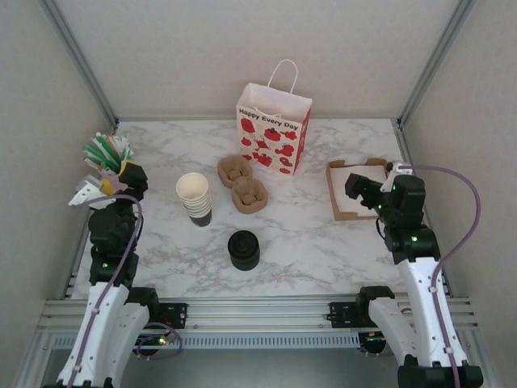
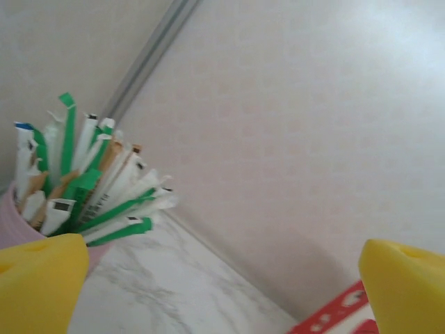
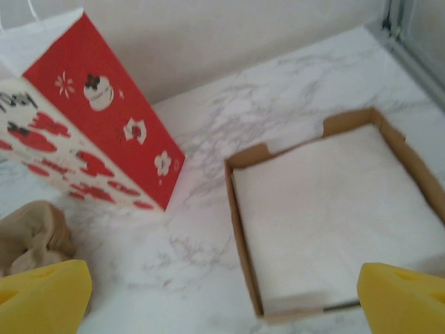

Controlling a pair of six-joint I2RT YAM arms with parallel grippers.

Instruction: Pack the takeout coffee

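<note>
I see both jaws standing wide and empty: left gripper (image 2: 222, 285) by the one pot of sachets (image 2: 76, 181), right gripper (image 3: 222, 292) by the one napkin box (image 3: 334, 209); one squat black stack (image 1: 244, 249) sits front centre, lids or the lidded coffee I cannot tell; behind it one cup stack (image 1: 195, 196); two pulp carriers (image 1: 249, 195); farthest, one bag (image 1: 275, 129).
</note>
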